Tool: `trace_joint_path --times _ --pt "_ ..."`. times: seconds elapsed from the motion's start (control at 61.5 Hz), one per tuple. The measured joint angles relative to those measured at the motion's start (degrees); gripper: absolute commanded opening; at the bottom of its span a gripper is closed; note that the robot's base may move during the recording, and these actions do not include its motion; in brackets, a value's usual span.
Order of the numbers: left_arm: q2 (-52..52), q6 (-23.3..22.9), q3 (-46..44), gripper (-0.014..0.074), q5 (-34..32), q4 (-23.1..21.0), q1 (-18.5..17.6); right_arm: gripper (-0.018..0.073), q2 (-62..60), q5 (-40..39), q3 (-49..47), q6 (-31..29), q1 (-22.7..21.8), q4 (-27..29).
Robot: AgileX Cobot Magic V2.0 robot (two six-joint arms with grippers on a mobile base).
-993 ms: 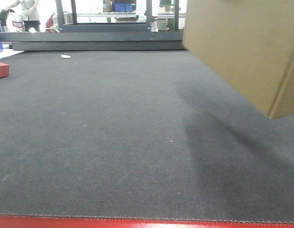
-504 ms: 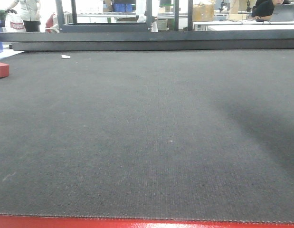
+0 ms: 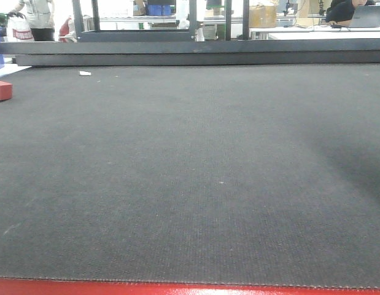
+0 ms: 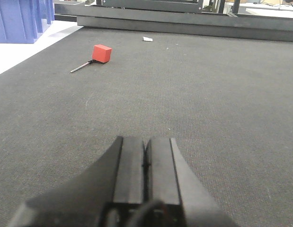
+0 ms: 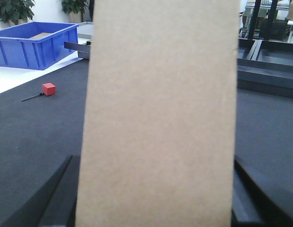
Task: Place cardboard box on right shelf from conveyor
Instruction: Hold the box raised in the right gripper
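Front view: the conveyor (image 3: 190, 172) fills nearly the whole frame, a wide, flat belt of dark grey, finely woven-looking fabric with a red edge nearest the camera and a dark metal rail along its far side. A small red block (image 3: 2, 90) sits at the far left of the belt, and a white scrap (image 3: 85, 73) lies near the rail. Beyond the rail is a bright workroom with blue bins (image 3: 158, 9), a brown carton (image 3: 262, 15) on a far desk, one person (image 3: 37, 12) standing at far left and another (image 3: 348, 9) seated at far right. Red print on a white bag beside the standing person is too small to read.

Left wrist view: the left hand (image 4: 145, 163) is low over the belt, its black fingers pressed together on nothing. A thin dark rod (image 4: 81, 68) touches the block.

Right wrist view: the box (image 5: 158, 113), plain matte tan cardboard, stands upright, clamped between the right hand's (image 5: 155, 198) dark fingers (image 5: 56, 198), above the belt.
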Motion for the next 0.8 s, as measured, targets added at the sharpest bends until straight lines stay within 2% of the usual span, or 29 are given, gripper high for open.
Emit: trace_joint_path --times 0.797 --pt "0.00 0.00 0.00 -0.0116 0.00 0.00 0.00 0.0223 0.00 0.14 0.00 0.00 0.00 0.04"
